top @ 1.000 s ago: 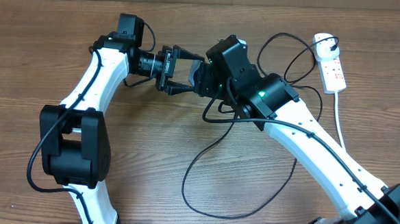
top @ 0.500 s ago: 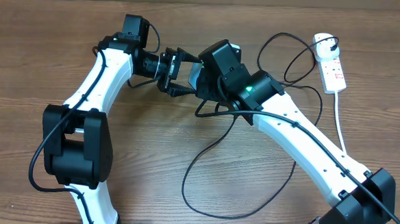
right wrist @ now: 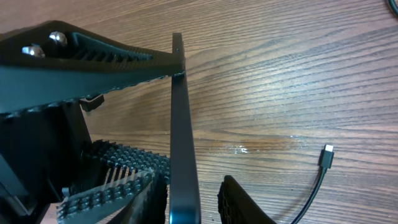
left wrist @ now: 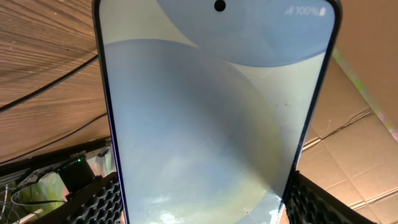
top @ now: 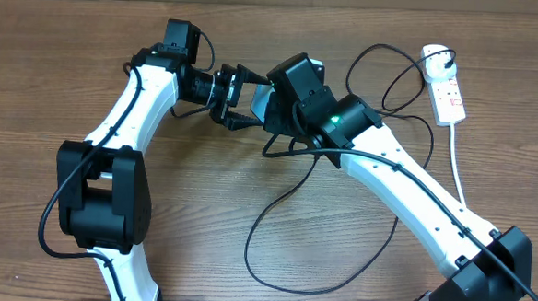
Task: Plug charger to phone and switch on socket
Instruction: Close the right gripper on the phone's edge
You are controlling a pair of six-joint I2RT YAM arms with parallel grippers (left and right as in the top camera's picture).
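- Since a second ago, my right arm is reaching farther left and away from me, and my left arm is sitting slightly farther back; in the last half second my right gripper is closing.
- My left gripper (top: 250,99) is pinching the phone (left wrist: 217,112) across its width, with a ribbed pad (left wrist: 93,202) pressing each long side.
- The phone is hanging above the wooden table (top: 51,84) between my two wrists, at the far middle of the scene, with its lit pale blue screen facing my left wrist camera.
- My right gripper (right wrist: 189,186) is straddling the phone's thin black edge, one finger (right wrist: 118,180) on each side.
- A sliver of table is showing between the phone and one pad, so I cannot tell whether these jaws are pressing on it.
- The charger (top: 284,216) is lying in loose loops on the table under my right arm, and its small connector tip (right wrist: 327,154) is resting free on the wood, well apart from the phone.
- The charger's black plug (top: 437,56) is sitting in the white socket (top: 447,91) at the far right.
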